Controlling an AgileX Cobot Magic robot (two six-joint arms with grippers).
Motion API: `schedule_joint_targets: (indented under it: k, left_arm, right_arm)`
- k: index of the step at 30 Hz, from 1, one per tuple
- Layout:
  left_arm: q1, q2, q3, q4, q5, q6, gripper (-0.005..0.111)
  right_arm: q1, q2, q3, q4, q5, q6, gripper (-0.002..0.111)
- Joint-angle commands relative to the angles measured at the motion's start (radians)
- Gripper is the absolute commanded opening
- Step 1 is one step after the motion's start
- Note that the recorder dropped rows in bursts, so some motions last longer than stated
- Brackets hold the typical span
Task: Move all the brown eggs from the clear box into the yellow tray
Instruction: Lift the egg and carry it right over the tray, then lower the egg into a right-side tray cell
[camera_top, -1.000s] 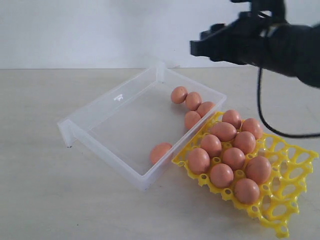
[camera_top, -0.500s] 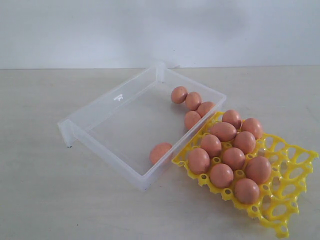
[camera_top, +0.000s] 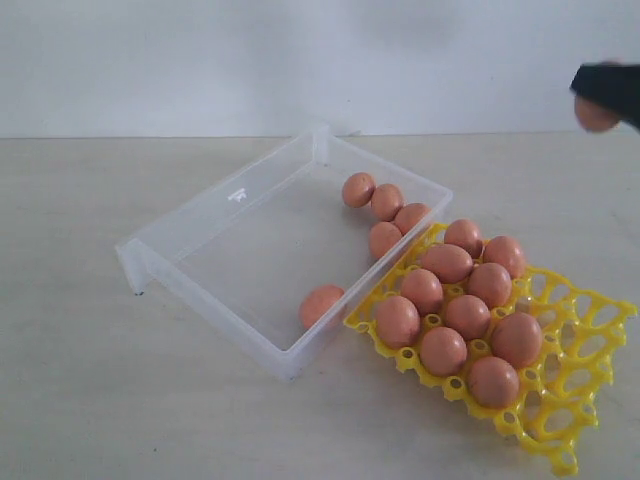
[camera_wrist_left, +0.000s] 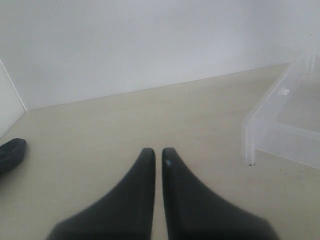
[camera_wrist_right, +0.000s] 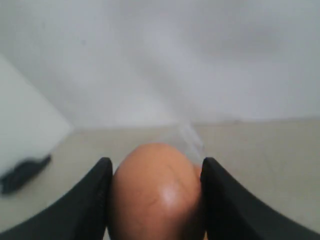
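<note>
**A:** Pale bench (camera_top: 120, 400), blank white wall (camera_top: 200, 60) behind it. Where's the egg in play?

**B:** The carried egg (camera_wrist_right: 156, 192) sits between the fingers of the right claw (camera_wrist_right: 156, 165), pinched on its two sides. It is up at the right edge of the exterior view, well apart from the yellow tray (camera_top: 590, 330).

**A:** How will it handle?

**B:** I'd judge it light, smooth and slippery, and probably brittle. A gentle hold across the widest part of the belly suits it.

**A:** And the other brown eggs (camera_top: 387, 201)?

**B:** Five lie in the clear box (camera_top: 225, 195). Four are bunched by the corner nearest the tray, and one sits alone against the wall facing the tray. Ten sit in the tray's cups.

**A:** What does each view add?

**B:** Only the right wrist view shows the grip itself. The exterior view catches just a sliver of claw and egg, but it gives all the counts. Only the left wrist view shows the left claw (camera_wrist_left: 153, 152), closed on nothing over bare bench, with a corner of the box nearby.
</note>
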Motion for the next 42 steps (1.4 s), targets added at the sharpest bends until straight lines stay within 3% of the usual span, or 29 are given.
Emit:
schedule_joint_targets:
  k: [1, 8, 14, 17, 26, 28, 33, 36, 42]
  left_arm:
    - [-0.007, -0.003, -0.003, -0.005, -0.007, -0.003, 0.004]
    - [-0.007, -0.003, -0.003, -0.005, -0.007, -0.003, 0.004]
    - [-0.007, -0.003, -0.003, -0.005, -0.007, -0.003, 0.004]
    - [-0.007, -0.003, -0.003, -0.005, -0.007, -0.003, 0.004]
    - [-0.007, -0.003, -0.003, -0.005, -0.007, -0.003, 0.004]
    - [-0.007, -0.003, -0.003, -0.005, -0.007, -0.003, 0.004]
    - [-0.007, -0.003, -0.003, -0.005, -0.007, -0.003, 0.004]
    - [-0.007, -0.003, -0.003, -0.005, -0.007, -0.003, 0.004]
    - [-0.007, -0.003, -0.003, -0.005, -0.007, -0.003, 0.004]
  right_arm:
    - [-0.009, 0.001, -0.007, -0.356, -0.021, 0.021, 0.000]
    - [0.013, 0.006, 0.023, -0.413, 0.072, 0.049, 0.000]
    - [0.117, 0.075, 0.035, -0.426, 0.250, -0.065, 0.000]
    - [0.141, 0.131, 0.035, -0.426, 0.250, -0.150, 0.000]
    - [0.141, 0.223, 0.035, -0.426, 0.256, -0.109, 0.001]
    - [0.141, 0.223, 0.035, -0.426, 0.266, -0.075, 0.009]
    - [0.141, 0.223, 0.035, -0.426, 0.310, -0.020, 0.048]
    - [0.141, 0.223, 0.035, -0.426, 0.310, -0.020, 0.053]
    - [0.141, 0.223, 0.035, -0.426, 0.310, 0.054, 0.053]
